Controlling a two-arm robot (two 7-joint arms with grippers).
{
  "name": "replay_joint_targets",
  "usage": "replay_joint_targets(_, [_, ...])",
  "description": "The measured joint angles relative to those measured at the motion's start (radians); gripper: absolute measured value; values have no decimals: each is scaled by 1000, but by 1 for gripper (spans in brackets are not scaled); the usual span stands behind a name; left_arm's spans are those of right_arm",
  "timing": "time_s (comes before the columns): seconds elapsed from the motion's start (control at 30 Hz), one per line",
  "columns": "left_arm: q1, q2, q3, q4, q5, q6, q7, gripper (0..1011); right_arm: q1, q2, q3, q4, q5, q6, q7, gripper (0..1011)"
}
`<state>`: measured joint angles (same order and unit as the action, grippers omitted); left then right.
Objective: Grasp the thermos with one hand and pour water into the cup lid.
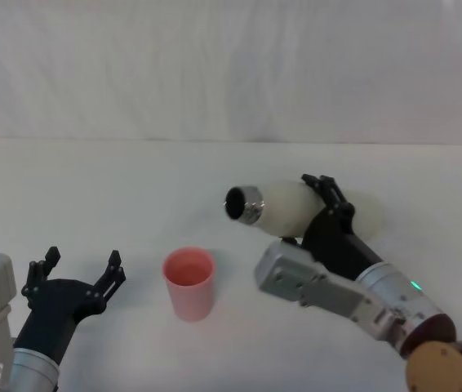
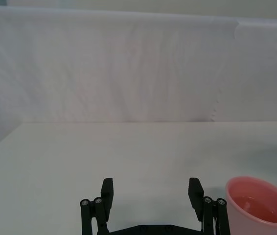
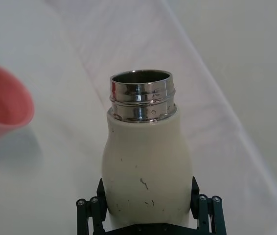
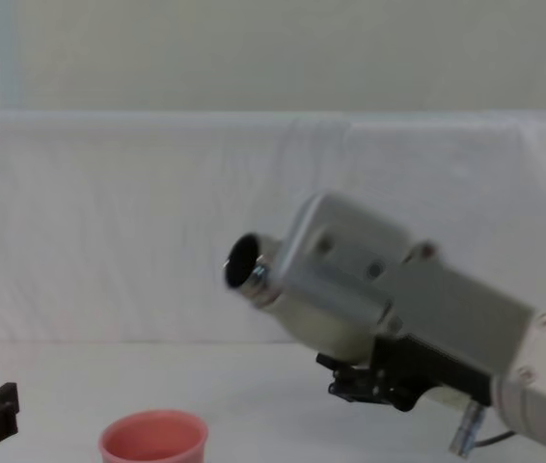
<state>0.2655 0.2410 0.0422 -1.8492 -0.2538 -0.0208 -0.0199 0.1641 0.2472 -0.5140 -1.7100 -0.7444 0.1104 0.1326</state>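
Now, right end effector [image 1: 317, 204]: clamped on thermos [image 1: 284, 206], tilted, mouth toward 9 o'clock; base hidden.
Cup lid [image 1: 189, 282]: upright on worktop [image 1: 92, 188], below-left.
Left end effector [image 1: 80, 273]: fingers apart, idle.

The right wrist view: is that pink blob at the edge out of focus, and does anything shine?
Right wrist view: yes, the cup lid is soft and blurred, while the thermos in the right gripper is sharp, its steel neck showing bright reflections. Head view: faint shadows lie under both.
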Motion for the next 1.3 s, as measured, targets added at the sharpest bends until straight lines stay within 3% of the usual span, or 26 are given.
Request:
replay_joint_targets(0.03, [0, 0, 0, 0, 0, 0, 0, 1001, -18, -6, 24, -13, 50, -9, 8, 962])
replay_joint_targets(0.07, [0, 0, 0, 0, 0, 0, 0, 1001, -18, -6, 24, -13, 50, -9, 8, 962])
replay_joint_targets(0.17, [0, 0, 0, 0, 0, 0, 0, 1001, -52, -14, 61, -35, 124, -21, 19, 962])
replay_joint_targets(0.47, [0, 0, 0, 0, 0, 0, 0, 1001, -89, -29, 112, -50, 226, -36, 33, 962])
replay_joint_targets(0.63, [0, 0, 0, 0, 0, 0, 0, 1001, -105, -54, 157, -39, 342, -55, 54, 962])
replay_joint_targets(0.7, [0, 0, 0, 0, 0, 0, 0, 1001, -107, -66, 173, -27, 393, -62, 64, 962])
replay_joint_targets(0.73, [0, 0, 0, 0, 0, 0, 0, 1001, -107, -66, 173, -27, 393, -62, 64, 961])
replay_joint_targets(0.87, [0, 0, 0, 0, 0, 0, 0, 1001, -100, -93, 204, 7, 513, -67, 97, 961])
replay_joint_targets(0.9, [0, 0, 0, 0, 0, 0, 0, 1001, -100, -93, 204, 7, 513, -67, 97, 961])
replay_joint_targets(1.0, [0, 0, 0, 0, 0, 0, 0, 1001, -87, -112, 218, 35, 598, -62, 126, 962])
replay_joint_targets(1.1, [0, 0, 0, 0, 0, 0, 0, 1001, -81, -118, 222, 44, 626, -58, 137, 962])
replay_joint_targets(1.17, [0, 0, 0, 0, 0, 0, 0, 1001, -68, -132, 225, 66, 679, -47, 157, 961])
replay_joint_targets(1.3, [0, 0, 0, 0, 0, 0, 0, 1001, -51, -146, 223, 94, 730, -35, 178, 962])
